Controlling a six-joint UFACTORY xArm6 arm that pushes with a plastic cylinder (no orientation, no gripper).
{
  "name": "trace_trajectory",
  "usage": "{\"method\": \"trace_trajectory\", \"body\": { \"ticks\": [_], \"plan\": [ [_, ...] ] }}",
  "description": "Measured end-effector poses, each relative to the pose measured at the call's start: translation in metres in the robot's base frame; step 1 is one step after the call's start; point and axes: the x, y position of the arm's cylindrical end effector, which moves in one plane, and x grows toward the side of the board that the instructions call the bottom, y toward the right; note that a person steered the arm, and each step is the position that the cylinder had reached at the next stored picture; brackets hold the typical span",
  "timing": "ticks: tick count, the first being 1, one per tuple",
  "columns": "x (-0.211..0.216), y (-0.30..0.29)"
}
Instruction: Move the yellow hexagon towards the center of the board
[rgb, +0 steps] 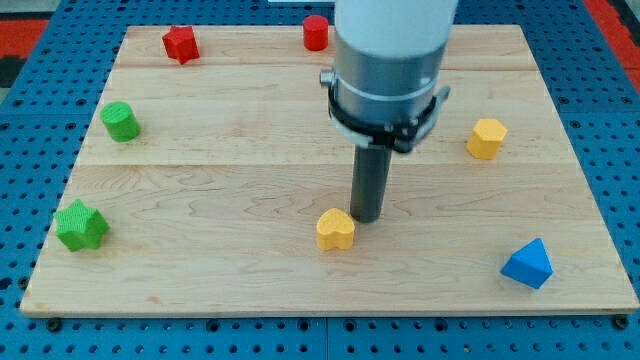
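The yellow hexagon (486, 138) sits on the wooden board (230, 170) at the view's right, a little above mid-height. My tip (366, 218) is near the board's middle, well to the left of and below the hexagon. The tip stands right next to the upper right side of a yellow heart-shaped block (336, 229); I cannot tell whether they touch.
A red star (180, 43) and a red cylinder (316, 32) are along the top edge. A green cylinder (120, 121) and a green star (80, 225) are at the left. A blue triangular block (528, 264) is at the bottom right.
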Motion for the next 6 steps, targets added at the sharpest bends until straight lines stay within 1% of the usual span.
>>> {"method": "trace_trajectory", "body": {
  "ticks": [1,2,3,4,5,6],
  "plan": [
    [0.010,0.023],
    [-0.004,0.108],
    [-0.049,0.195],
    [-0.103,0.179],
    [-0.127,0.042],
    [-0.129,0.070]
  ]
}}
